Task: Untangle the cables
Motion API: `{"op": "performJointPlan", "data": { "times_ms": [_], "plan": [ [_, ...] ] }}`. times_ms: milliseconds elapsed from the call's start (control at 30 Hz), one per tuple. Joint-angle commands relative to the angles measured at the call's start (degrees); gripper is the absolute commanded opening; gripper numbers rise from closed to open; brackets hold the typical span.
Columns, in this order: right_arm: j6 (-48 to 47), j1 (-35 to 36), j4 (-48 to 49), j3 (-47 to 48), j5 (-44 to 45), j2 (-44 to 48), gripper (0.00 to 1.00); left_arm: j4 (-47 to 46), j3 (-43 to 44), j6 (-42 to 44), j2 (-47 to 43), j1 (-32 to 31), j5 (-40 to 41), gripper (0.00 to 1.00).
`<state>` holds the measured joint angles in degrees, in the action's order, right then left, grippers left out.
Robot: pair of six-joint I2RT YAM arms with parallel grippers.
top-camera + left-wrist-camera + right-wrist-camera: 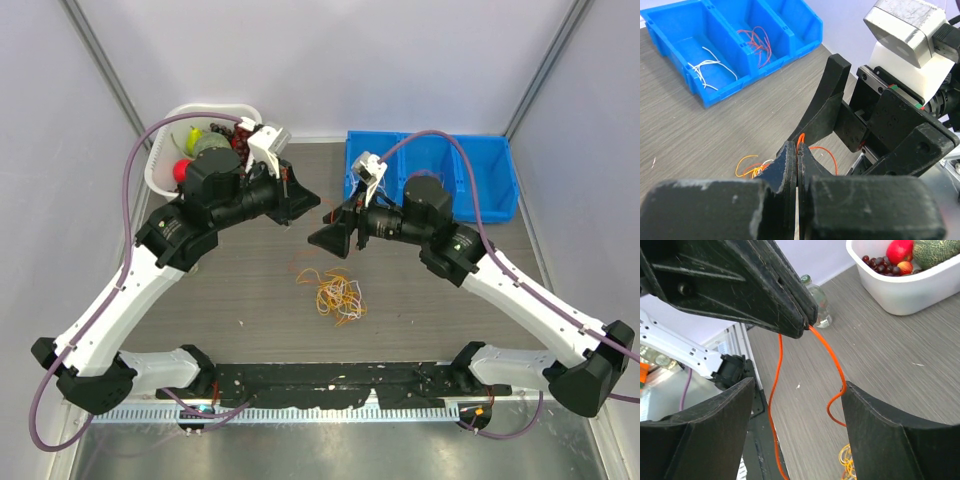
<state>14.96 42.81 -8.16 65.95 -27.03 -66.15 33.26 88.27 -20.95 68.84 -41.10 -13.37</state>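
Observation:
A loose tangle of orange and yellow cables [336, 291] lies on the table between the arms; it also shows in the left wrist view [752, 168] and the right wrist view [847, 460]. My left gripper [310, 200] is shut on one orange cable [801, 139] and holds it raised above the table. In the right wrist view that cable [832, 360] hangs in two strands from the left gripper's closed tips [803, 323]. My right gripper [797, 412] is open, its fingers on either side of the hanging strands, the right strand against its right finger [900, 435].
A blue compartment bin [432, 176] stands at the back right, with white wires [710, 67] and red wires [758, 42] in separate compartments. A white tub [172, 152] of fruit stands at the back left. A small glass jar [818, 301] stands on the table.

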Motion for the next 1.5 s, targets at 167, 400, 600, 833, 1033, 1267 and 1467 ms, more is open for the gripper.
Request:
{"op": "performJointPlan", "data": {
  "times_ms": [167,400,600,833,1033,1267,1467],
  "plan": [
    [4.64,2.81,8.52,-1.00,7.51,-0.12,0.56,-1.35,2.52,-4.62,-0.02,0.15,2.90,0.00],
    [4.29,5.09,8.60,0.22,9.19,-1.96,0.33,-2.23,3.84,-7.87,-0.72,0.23,5.72,0.00],
    [5.52,5.27,9.48,4.43,11.37,-3.37,0.01,-1.62,3.67,-4.20,-3.96,0.15,10.36,0.42],
    [2.88,5.18,1.14,24.03,23.49,-6.71,0.01,-7.49,-10.02,1.78,-21.00,0.23,28.03,0.88],
    [-0.89,5.09,0.08,42.56,33.08,-10.66,0.01,-5.32,-16.99,3.64,-28.93,0.15,31.47,0.92],
    [-7.48,5.01,-1.76,57.43,38.88,-17.43,0.01,-5.48,-22.61,0.12,-29.29,0.23,27.35,0.93],
    [-13.65,2.57,-0.63,59.73,45.40,-19.98,0.01,-5.83,-26.56,-4.53,-26.92,0.23,21.99,0.93]
  ]
}}
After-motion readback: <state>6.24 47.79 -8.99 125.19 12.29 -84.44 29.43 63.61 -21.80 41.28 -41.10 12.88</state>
